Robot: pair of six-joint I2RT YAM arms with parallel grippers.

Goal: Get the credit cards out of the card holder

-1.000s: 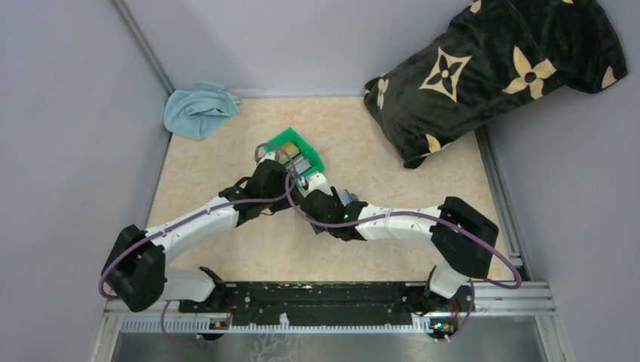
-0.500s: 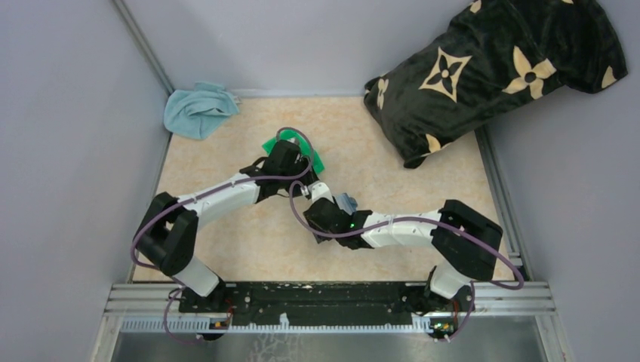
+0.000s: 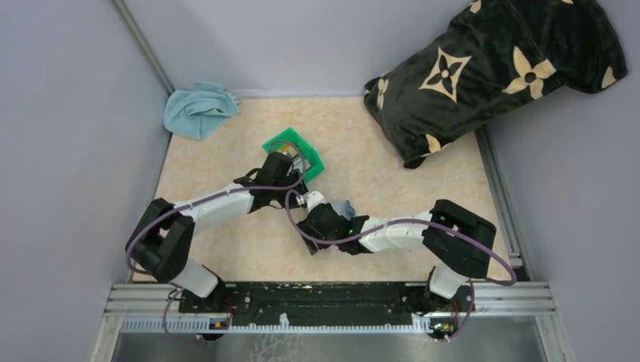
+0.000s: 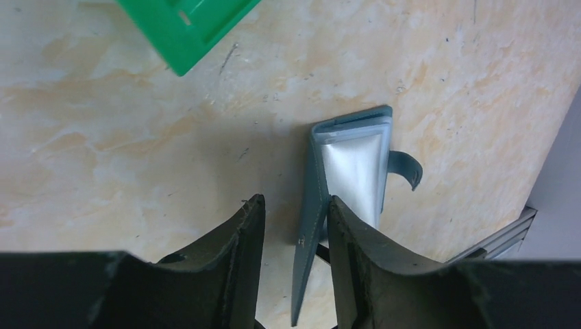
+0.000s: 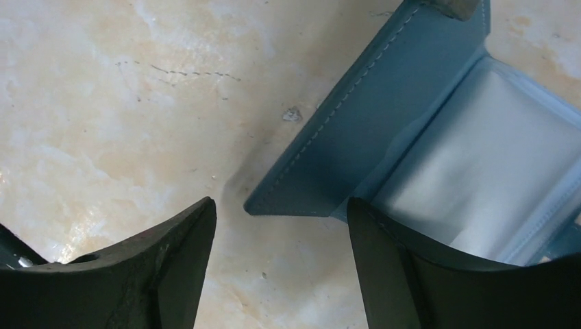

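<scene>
The teal-blue card holder (image 4: 312, 226) lies open on the table, with one flap standing up. A silver-grey credit card (image 4: 353, 171) sits in its lighter-blue inside, and its snap tab (image 4: 409, 169) curls out to the right. My left gripper (image 4: 294, 202) is part open; the raised flap stands between its fingers, close to the right one. My right gripper (image 5: 281, 204) is open over bare table, with the flap's corner (image 5: 370, 137) just ahead and its right finger (image 5: 404, 267) over the holder's inside. The card also shows in the right wrist view (image 5: 483, 171). No tan card is visible.
A green plastic bin (image 3: 296, 153) stands just beyond the left gripper, and its corner shows in the left wrist view (image 4: 185, 31). A light-blue cloth (image 3: 198, 109) lies at the back left. A black patterned pillow (image 3: 490, 72) fills the back right. Grey walls close in both sides.
My left arm shifted a little toward the card holder. My right arm drew in a little toward the near left.
</scene>
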